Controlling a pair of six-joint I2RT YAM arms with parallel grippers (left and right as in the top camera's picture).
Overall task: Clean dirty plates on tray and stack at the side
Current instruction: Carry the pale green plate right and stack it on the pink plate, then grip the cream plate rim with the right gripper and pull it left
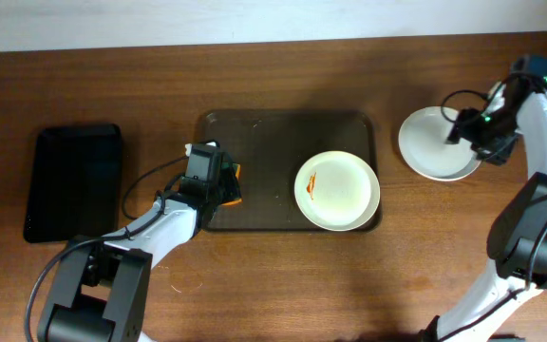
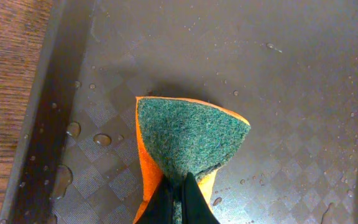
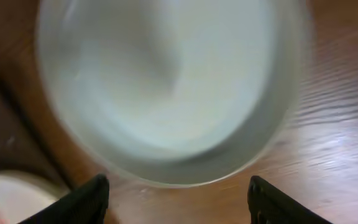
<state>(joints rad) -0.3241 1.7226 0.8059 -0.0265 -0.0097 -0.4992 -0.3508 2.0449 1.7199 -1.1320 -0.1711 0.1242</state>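
The dark brown tray [image 1: 273, 142] lies mid-table. On its right part a cream plate [image 1: 337, 190] with an orange smear sits directly on the tray. A pale plate [image 1: 430, 147] rests on the table right of the tray. My right gripper [image 1: 462, 128] hovers over that plate's right side. In the right wrist view the plate [image 3: 166, 81] is blurred, and the gripper [image 3: 176, 199] is open and empty just before its near rim. My left gripper [image 1: 218, 190] is shut on an orange and green sponge [image 1: 235, 183] at the tray's left part. It pinches the sponge [image 2: 188, 137] against the wet tray [image 2: 278, 74].
A smaller glossy black tray [image 1: 74, 180] lies at the far left. Water drops dot the brown tray's left rim [image 2: 48, 124]. The smeared plate's edge [image 3: 5, 199] shows at the lower left of the right wrist view. Bare wooden table [image 1: 283, 285] lies in front.
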